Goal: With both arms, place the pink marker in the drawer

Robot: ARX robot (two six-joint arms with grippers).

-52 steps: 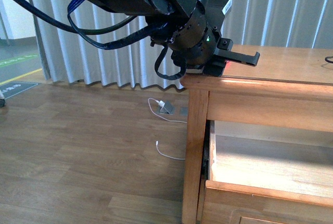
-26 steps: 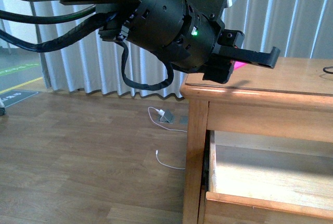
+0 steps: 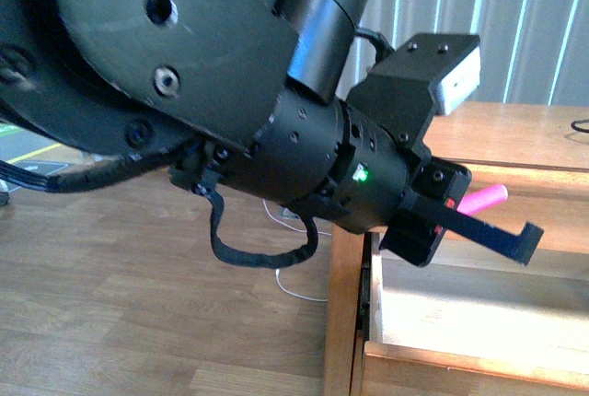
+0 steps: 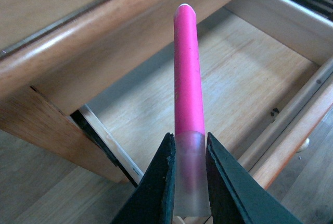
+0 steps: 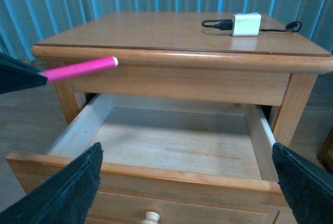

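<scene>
Dropped since the earlier frame from well above the open honey-coloured wooden drawer (image 5: 156,174) to just over it: black left tool (image 4: 186,148), clamping the pale cap end of the short hot-pink cylinder marker (image 4: 186,67), held out over the drawer's left side. Black right tool (image 5: 187,190) spread wide, empty, facing the drawer front. Best carried toward the drawer's middle, lowered near its floor, released gently against rolling.

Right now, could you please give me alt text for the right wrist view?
A pink marker, gripped at one end by the left gripper, pokes out above an open wooden drawer. The open right gripper frames the drawer; a white charger lies on the dresser top.
</scene>
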